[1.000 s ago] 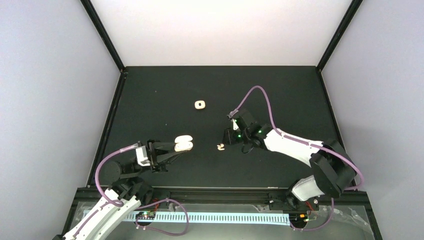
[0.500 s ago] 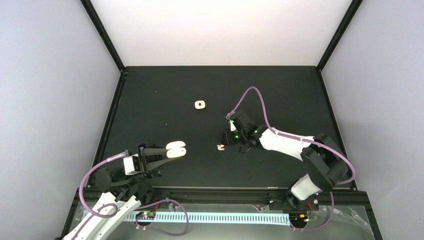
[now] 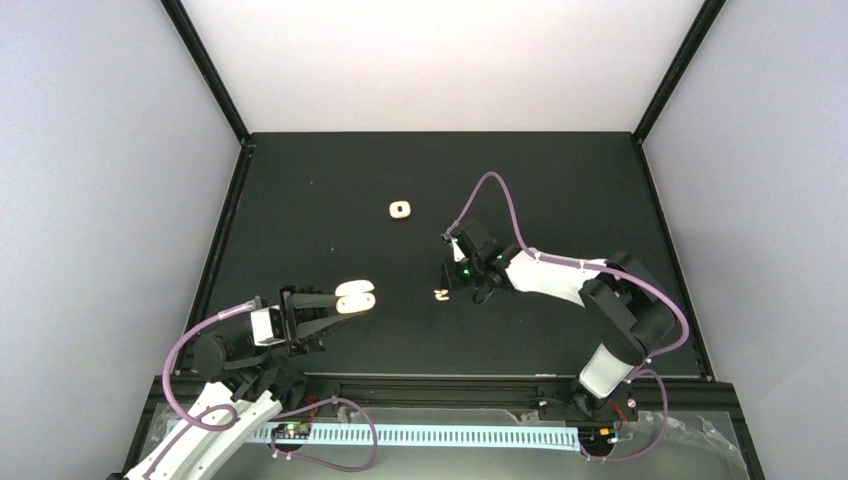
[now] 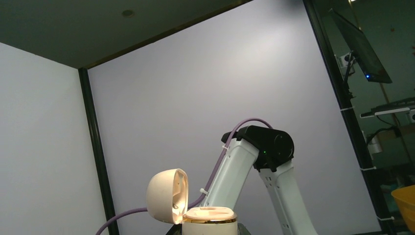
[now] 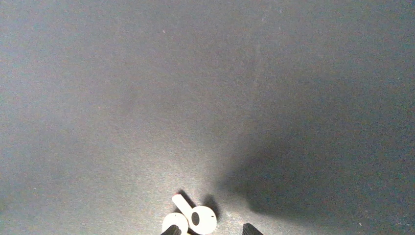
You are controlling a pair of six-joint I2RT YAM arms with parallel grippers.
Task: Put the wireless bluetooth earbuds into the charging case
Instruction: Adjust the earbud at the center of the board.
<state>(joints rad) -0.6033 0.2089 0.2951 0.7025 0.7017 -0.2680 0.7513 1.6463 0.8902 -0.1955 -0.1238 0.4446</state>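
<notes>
Your left pincer (image 3: pixel 338 303) is pinching the charging case (image 3: pixel 357 297) at the near left, with its lid (image 4: pixel 167 196) flipped open. Your right pincer (image 5: pixel 210 231) is spread low over the counter (image 3: pixel 330 190). Two earbuds (image 5: pixel 195 218) lie side by side mid-counter, and one sits between its tips.

Two cream earbuds (image 5: pixel 200 219) touching, lying flat; charging case (image 4: pixel 209 216) upright, lid open.

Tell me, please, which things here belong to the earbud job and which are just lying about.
Job: open charging case in the left hand; two earbuds by the right hand.
Lying about: small cream piece farther back, too small to identify; yellow object beyond the frame.
</notes>
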